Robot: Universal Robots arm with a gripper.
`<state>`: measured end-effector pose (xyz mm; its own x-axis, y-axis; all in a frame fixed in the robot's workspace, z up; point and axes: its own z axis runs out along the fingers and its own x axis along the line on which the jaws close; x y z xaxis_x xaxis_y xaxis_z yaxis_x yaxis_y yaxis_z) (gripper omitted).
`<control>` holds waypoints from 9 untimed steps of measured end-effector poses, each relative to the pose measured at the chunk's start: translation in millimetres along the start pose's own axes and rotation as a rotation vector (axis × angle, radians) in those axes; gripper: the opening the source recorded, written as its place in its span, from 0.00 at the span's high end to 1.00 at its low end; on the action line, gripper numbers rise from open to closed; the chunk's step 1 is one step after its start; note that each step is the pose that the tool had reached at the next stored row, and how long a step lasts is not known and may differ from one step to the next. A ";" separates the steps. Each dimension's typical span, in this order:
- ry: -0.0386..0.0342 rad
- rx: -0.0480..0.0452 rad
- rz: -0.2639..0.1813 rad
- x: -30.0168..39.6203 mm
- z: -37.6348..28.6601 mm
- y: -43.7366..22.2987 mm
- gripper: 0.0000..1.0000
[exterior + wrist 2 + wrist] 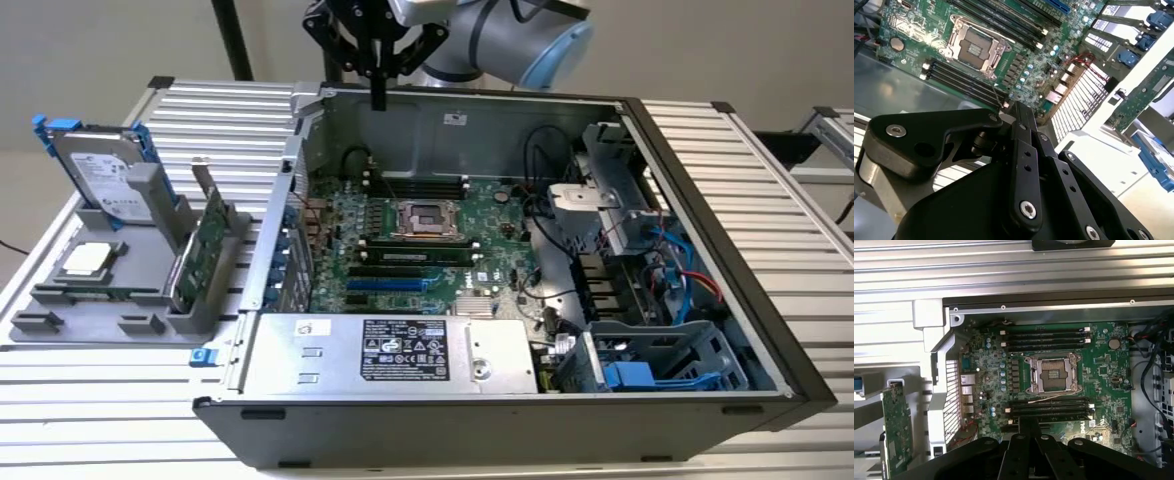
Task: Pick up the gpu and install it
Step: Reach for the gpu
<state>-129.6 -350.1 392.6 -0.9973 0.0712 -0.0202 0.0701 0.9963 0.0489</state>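
Gripper (380, 103) hangs over the motherboard, fingers clenched on nothing; gpu (203, 250) stands upright in its holder (67, 325), presumably grab-ready.

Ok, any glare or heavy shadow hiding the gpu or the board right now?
Second wrist view: glare on the CPU socket frame, pale metal near the gpu washed out, gpu itself fine. First wrist view: motherboard evenly lit, no glare. Exterior view: soft even light, only the case interior's cable side shaded.

My gripper (1030, 426), fingers together, hangs above the motherboard (986, 367) beside its open processor socket (1051, 374). The gpu (896, 425) stands outside the case wall (950, 395).
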 end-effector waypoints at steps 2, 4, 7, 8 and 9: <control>-0.0003 0.0000 0.000 2.5 0.0 -0.2 1.00; -0.0003 0.0000 0.000 5.0 -0.1 -0.4 1.00; -0.0005 -0.0001 0.000 8.2 -0.2 -0.6 1.00; -0.0005 -0.0001 0.000 8.4 -0.2 -0.6 1.00; -0.0005 -0.0001 0.000 8.4 -0.2 -0.6 1.00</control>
<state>-138.0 -350.1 392.6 -0.9973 0.0711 -0.0207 0.0700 0.9963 0.0490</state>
